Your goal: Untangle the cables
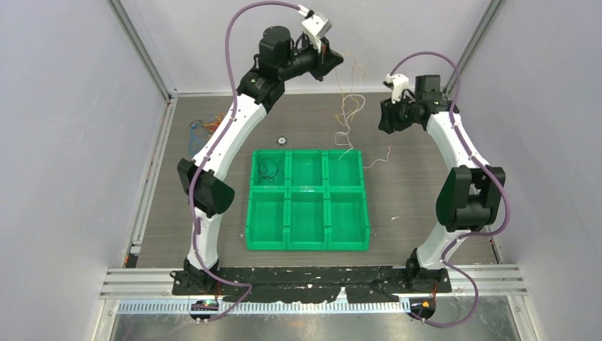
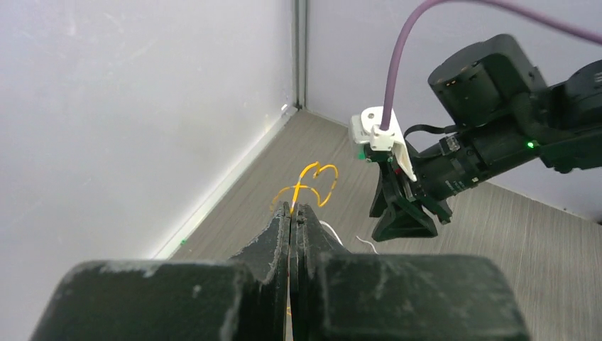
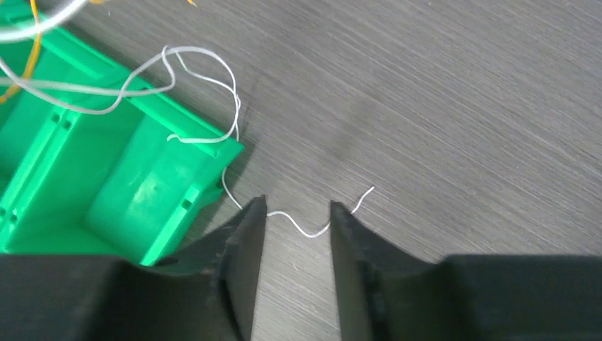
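Cables are spread around the scene. A yellow-orange cable [image 2: 312,183] curls out from the tips of the left gripper [image 2: 291,210] at the centre of the left wrist view, with the jaws clenched on it. In the upper left of the right wrist view, a white cable [image 3: 307,231] loops over the corner of the green bin [image 3: 142,188]. It trails onto the table [image 3: 461,106] across the gap of the right gripper [image 3: 297,212], whose jaws stand apart, grasping nothing. From above, a black cable [image 1: 267,169] sits in the bin's upper-left compartment. Blue and orange cables [image 1: 201,126] lie at the left of the frame.
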